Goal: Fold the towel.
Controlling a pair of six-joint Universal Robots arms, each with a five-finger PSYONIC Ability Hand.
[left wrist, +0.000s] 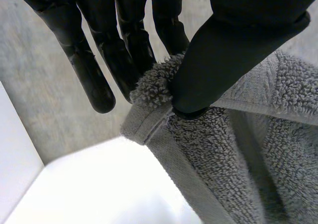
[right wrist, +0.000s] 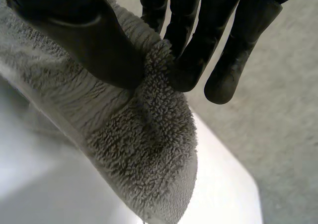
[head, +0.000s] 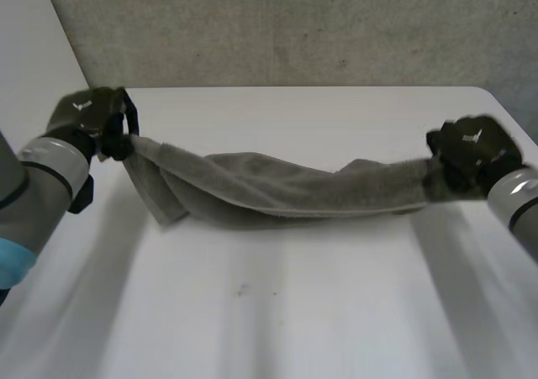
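left hand [head: 94,120] and right hand [head: 472,154] each pinch one end of the towel [head: 277,187], which sags between them; mid-fold lift, so the next move likely calls for lowering both ends evenly.

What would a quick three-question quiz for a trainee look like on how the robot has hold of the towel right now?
1. True or false: the towel is spread out flat.
2. How does the left hand have the towel? A: open palm pressing down on it. B: thumb pinching one end against the fingers. C: not touching it.
3. Fill the gap: the right hand pinches the towel's other end between its fingers and its ____.

Key: 1 false, it is bunched into a band that sags between the two hands. 2 B. 3 thumb.
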